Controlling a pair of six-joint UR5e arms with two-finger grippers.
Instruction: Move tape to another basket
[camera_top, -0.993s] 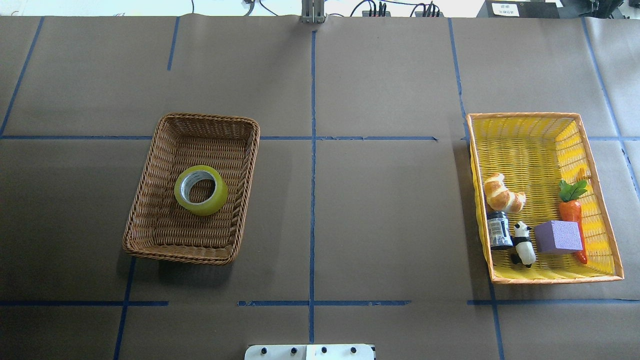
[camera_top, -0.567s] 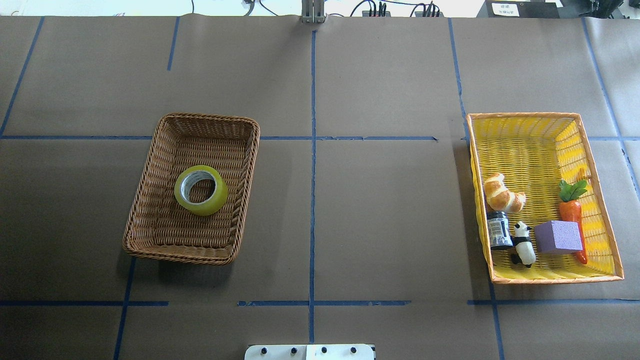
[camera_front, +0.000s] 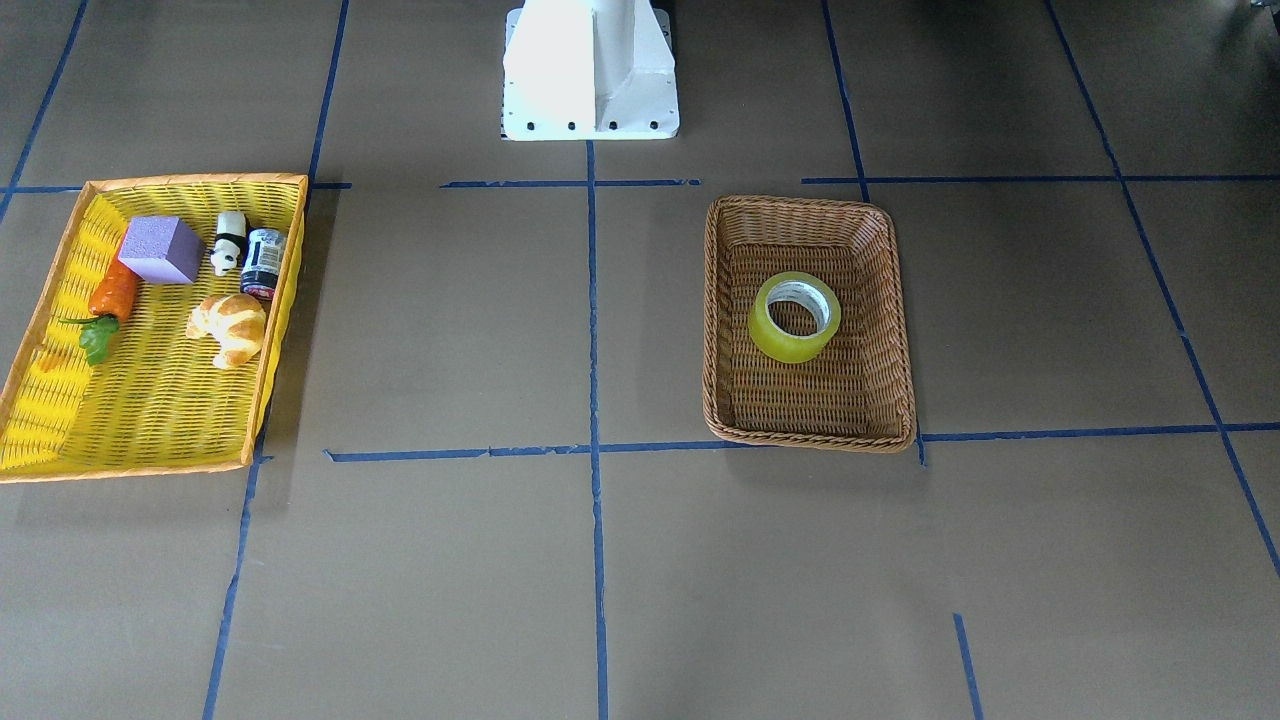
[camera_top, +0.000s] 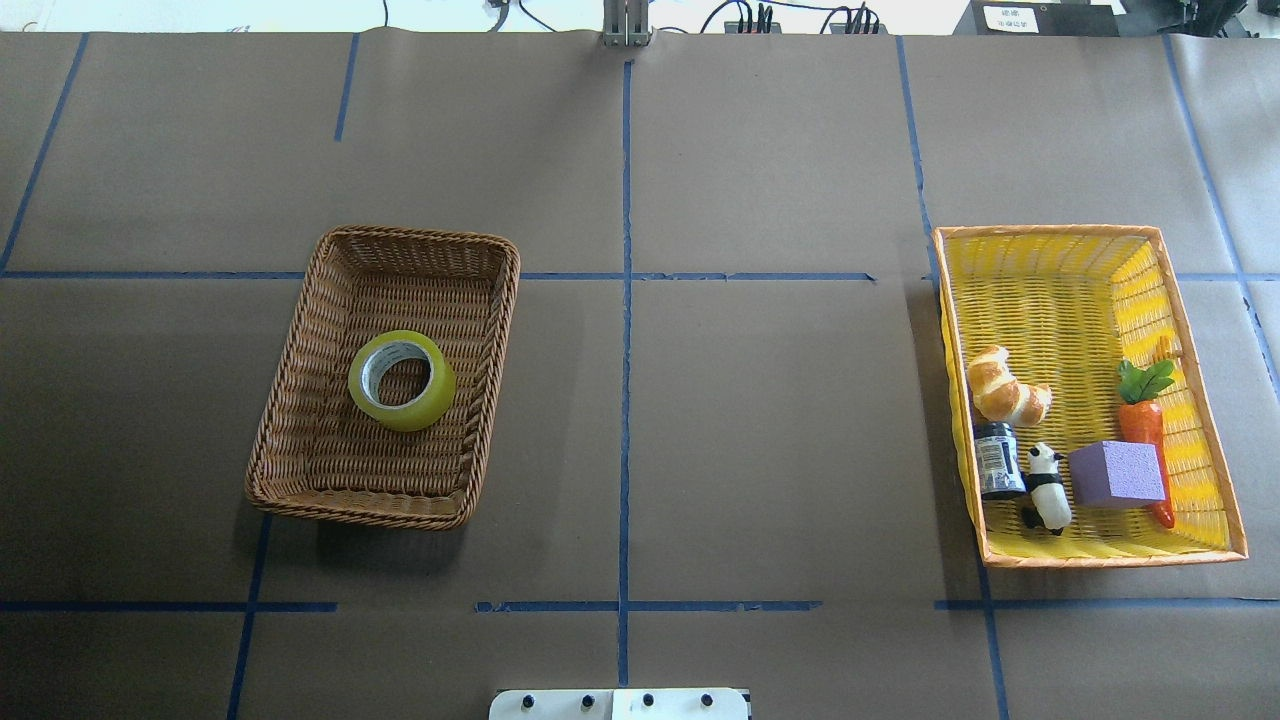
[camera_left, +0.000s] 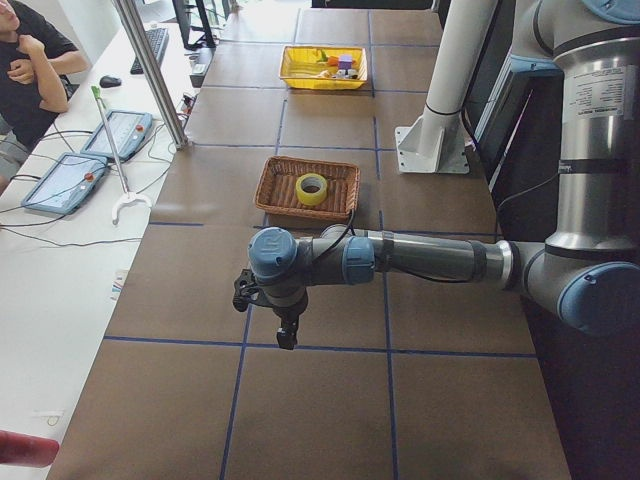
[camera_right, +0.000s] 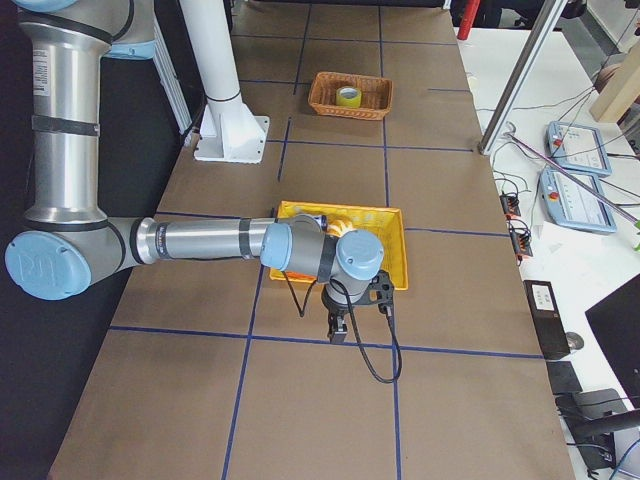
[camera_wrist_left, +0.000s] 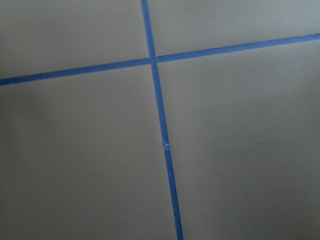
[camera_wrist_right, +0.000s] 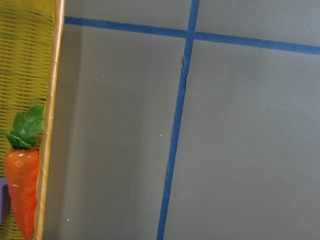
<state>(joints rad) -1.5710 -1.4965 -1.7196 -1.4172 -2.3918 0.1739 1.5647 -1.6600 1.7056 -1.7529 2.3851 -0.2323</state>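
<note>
My left gripper (camera_left: 287, 340) hangs over bare table at the left end. It shows only in the side view, but its jaws stand wide open and it holds nothing. My right gripper (camera_right: 337, 335), which hangs just outside the yellow basket (camera_top: 1060, 290) at the other end, also shows only in the side view, and there I cannot tell how wide its jaws stand or whether it holds anything. I read both as parked wide, well apart from the work, leaving the middle of the table (camera_top: 760, 440) unobstructed for the cameras.

The tape (camera_top: 405, 417) lies flat near the middle of the wicker basket (camera_top: 300, 330), touching none of its walls, with nothing else in there. That basket sits on my left-arm side. Whether the roll is waiting to go or has just arrived, I cannot settle from this.

It is a wide, translucent yellow-green roll with a white printed core, hole facing up. Lying like that, it offers one finger inside the core and one outside. The yellow basket holds a croissant (camera_top: 1008, 388), a carrot (camera_top: 1143, 415), a purple block (camera_top: 1117, 473) and smaller items, with its far half bare.
</note>
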